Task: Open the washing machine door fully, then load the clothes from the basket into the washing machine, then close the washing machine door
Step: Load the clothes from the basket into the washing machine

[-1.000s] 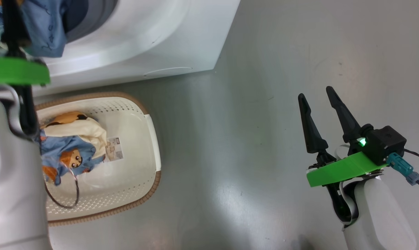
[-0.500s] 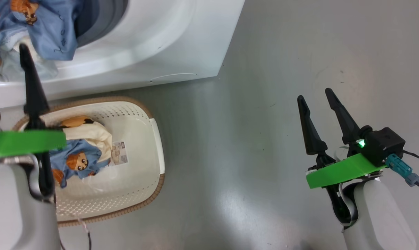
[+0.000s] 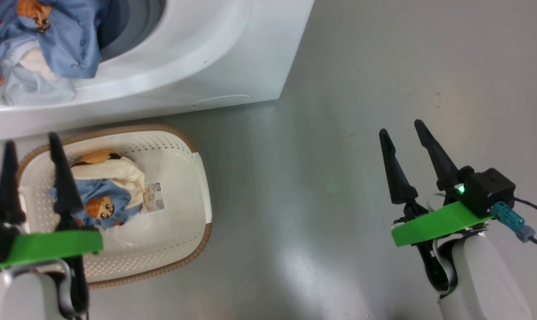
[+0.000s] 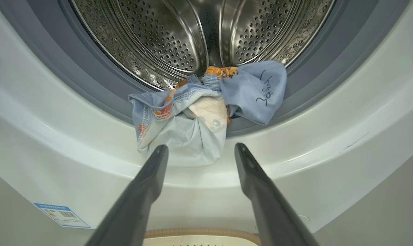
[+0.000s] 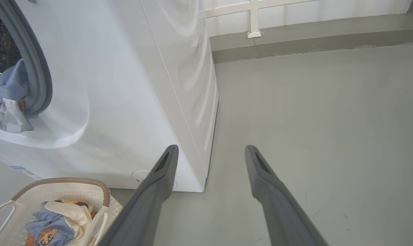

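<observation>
Fingers: left gripper and right gripper both spread, empty.
Move: left backed from washing machine to basket, 9 o'clock.
Clothes: more inside; we reload.

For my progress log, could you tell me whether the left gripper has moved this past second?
Yes: the left gripper drew back from the washing machine toward the basket.

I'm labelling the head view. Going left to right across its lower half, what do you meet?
left gripper → clothes → paper label → basket, its right wall → right gripper
</observation>
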Robot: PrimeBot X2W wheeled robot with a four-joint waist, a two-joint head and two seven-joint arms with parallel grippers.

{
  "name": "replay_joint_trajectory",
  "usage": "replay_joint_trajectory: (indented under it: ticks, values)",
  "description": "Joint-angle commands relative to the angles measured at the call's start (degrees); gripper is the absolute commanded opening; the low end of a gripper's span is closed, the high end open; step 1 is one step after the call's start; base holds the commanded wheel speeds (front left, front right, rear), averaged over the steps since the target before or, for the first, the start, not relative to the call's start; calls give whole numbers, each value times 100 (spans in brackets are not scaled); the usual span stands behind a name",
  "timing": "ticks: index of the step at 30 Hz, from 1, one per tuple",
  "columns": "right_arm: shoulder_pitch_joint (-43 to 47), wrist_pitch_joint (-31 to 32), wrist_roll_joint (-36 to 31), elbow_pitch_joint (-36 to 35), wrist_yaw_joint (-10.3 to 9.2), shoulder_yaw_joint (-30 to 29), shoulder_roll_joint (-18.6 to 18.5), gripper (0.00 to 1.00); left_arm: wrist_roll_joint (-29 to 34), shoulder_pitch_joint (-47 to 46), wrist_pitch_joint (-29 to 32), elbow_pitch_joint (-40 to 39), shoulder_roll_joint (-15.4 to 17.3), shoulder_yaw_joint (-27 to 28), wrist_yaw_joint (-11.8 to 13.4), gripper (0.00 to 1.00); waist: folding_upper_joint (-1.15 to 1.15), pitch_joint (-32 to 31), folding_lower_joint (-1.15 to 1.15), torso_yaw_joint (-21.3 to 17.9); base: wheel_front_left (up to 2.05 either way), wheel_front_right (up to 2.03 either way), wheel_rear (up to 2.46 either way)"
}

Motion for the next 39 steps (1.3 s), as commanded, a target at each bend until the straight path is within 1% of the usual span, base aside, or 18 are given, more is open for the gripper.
replay_joint_trajectory:
  ticks: [1,6,15,23,32,39]
  values:
    - [133,-27,41,-111,9,156,27,100,-67,190,-4,-160,116,111,81,100,0,1,0,-1,0,0,0]
    - [125,-27,44,-109,9,164,27,100,-191,573,-4,-150,114,-103,257,100,0,4,0,-3,0,0,0]
    - [122,-27,51,-102,9,176,27,100,-329,1124,-4,-251,113,-244,471,100,0,6,0,-22,0,0,0]
    - [115,-27,55,-91,9,179,27,100,-440,1266,-4,-363,113,-353,632,100,0,2,0,-25,0,0,0]
    - [111,-27,53,-80,9,181,27,100,-438,1118,-4,-319,113,-413,622,100,0,8,0,-31,0,0,0]
    - [99,-27,73,-63,9,188,27,100,-551,737,-4,-51,113,-330,458,100,0,-9,0,-29,0,0,0]
